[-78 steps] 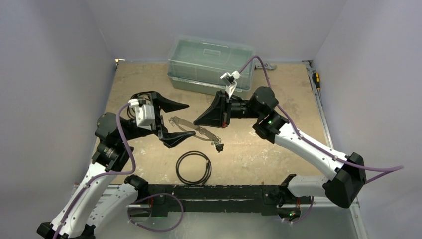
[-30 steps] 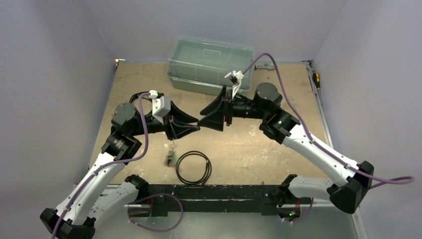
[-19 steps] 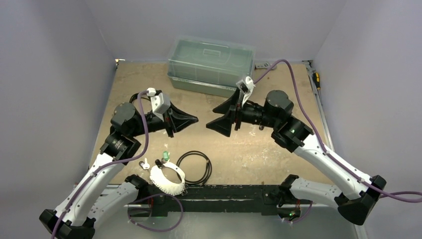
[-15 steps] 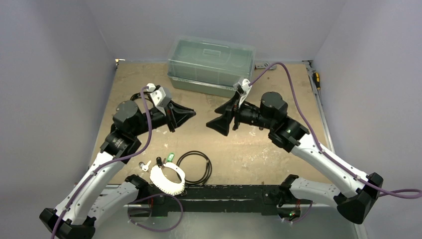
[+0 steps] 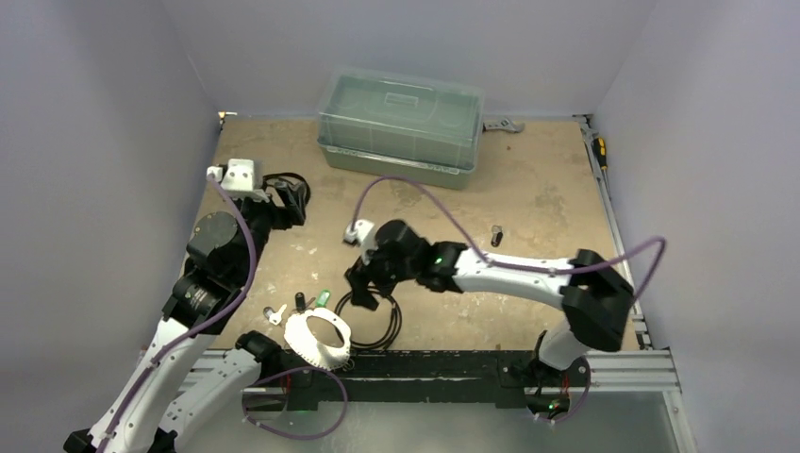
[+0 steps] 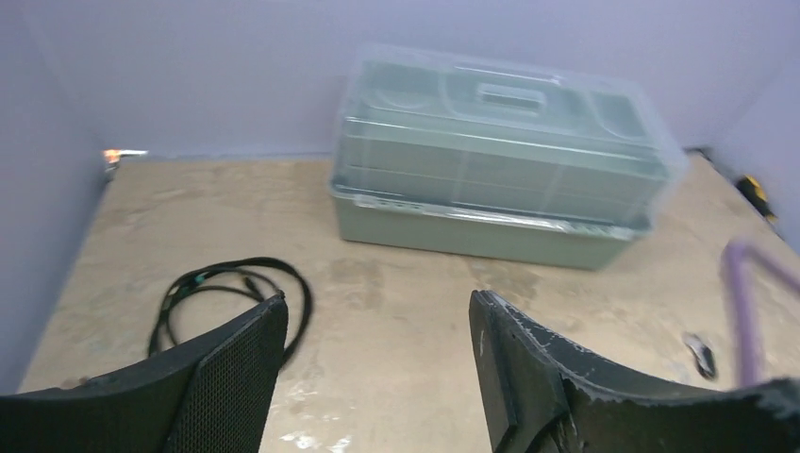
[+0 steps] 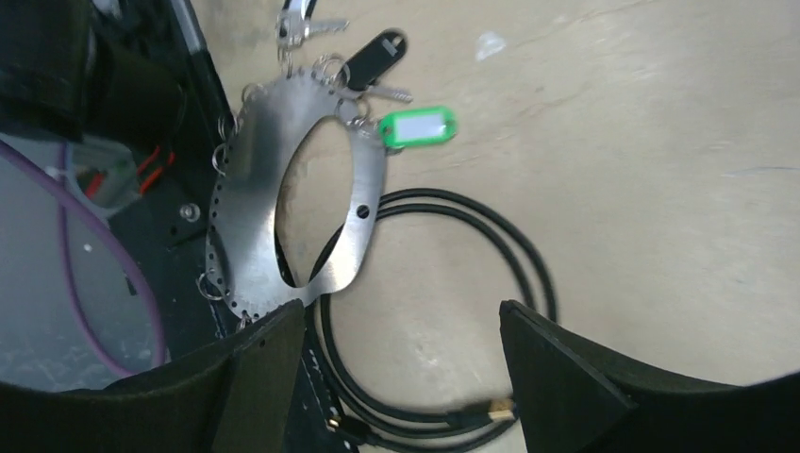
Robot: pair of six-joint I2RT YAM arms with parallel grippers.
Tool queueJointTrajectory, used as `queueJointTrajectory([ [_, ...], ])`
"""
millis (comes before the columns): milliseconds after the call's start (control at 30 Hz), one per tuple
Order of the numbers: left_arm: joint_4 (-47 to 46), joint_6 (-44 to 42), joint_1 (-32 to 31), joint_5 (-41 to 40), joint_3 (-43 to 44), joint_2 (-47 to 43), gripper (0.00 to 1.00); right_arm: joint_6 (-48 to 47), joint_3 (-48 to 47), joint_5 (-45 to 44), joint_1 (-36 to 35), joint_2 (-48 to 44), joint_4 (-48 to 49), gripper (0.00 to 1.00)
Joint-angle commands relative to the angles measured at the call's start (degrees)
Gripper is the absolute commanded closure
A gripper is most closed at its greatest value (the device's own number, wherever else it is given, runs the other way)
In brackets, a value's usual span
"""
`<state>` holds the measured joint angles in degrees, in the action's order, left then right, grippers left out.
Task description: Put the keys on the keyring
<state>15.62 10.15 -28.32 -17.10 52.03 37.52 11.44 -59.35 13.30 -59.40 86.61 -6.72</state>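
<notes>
Lowered since the earlier frame, the right arm is now stretched low over the near-left part of the counter (image 5: 528, 170), while the left arm has been drawn back toward the far-left corner. The right tool (image 7: 401, 326) is held wide open with nothing between its fingers, poised just above the black hoop (image 7: 524, 260) and beside the keyring (image 7: 243, 208). That stance is judged to be meant for reaching the ring. The keyring, a flat perforated silvery loop, lies at the near edge of the counter, partly overhanging the dark base rail (image 5: 425, 363), so an approach from above and from the far side is likely called for. Several keys (image 7: 375, 58) and a green tag (image 7: 417, 125) are gathered at the ring's far end on small split rings. A stray key (image 5: 497, 233) seems to lie well apart on the right, though it is too small to be told for certain. The left tool (image 6: 377, 311) is also open and empty, parked near the coiled black cable (image 6: 226, 283), presumably so that room is left for the right arm.
</notes>
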Motion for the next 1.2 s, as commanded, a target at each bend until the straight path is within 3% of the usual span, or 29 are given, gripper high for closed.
queueJointTrajectory([
  [0, 1.46, 1.01, 0.01, -14.92, 0.62, -0.70, 0.30, -2.26, -7.41, -9.14, -6.99, 8.13, -2.50, 0.21],
  [167, 1.78, 1.23, 0.01, -20.80, -0.01, -1.86, 0.26, -0.03, -14.96, -16.28, -11.72, 17.16, -8.35, 0.22],
  [367, 1.60, 0.53, 0.10, -19.72, -0.36, -2.02, 0.26, 2.74, -17.45, -17.43, -15.86, 21.96, -10.52, 0.25],
  [633, 1.35, 0.10, 0.10, -19.36, -0.64, -2.54, 0.26, 6.39, -18.68, -18.46, -18.31, 26.87, -10.79, 0.38],
  [767, 1.49, 0.11, 0.10, -19.17, -0.70, -2.62, 0.26, 7.01, -18.36, -19.31, -18.78, 27.87, -10.59, 0.53],
  [1000, 1.48, -0.09, 0.10, -19.05, -0.74, -2.65, 0.26, 7.28, -18.90, -20.86, -19.00, 28.71, -11.44, 0.95],
  [1167, 1.45, -0.22, 0.10, -18.85, -0.77, -2.54, 0.27, 7.28, -20.30, -22.99, -19.00, 24.73, -12.87, 1.00],
])
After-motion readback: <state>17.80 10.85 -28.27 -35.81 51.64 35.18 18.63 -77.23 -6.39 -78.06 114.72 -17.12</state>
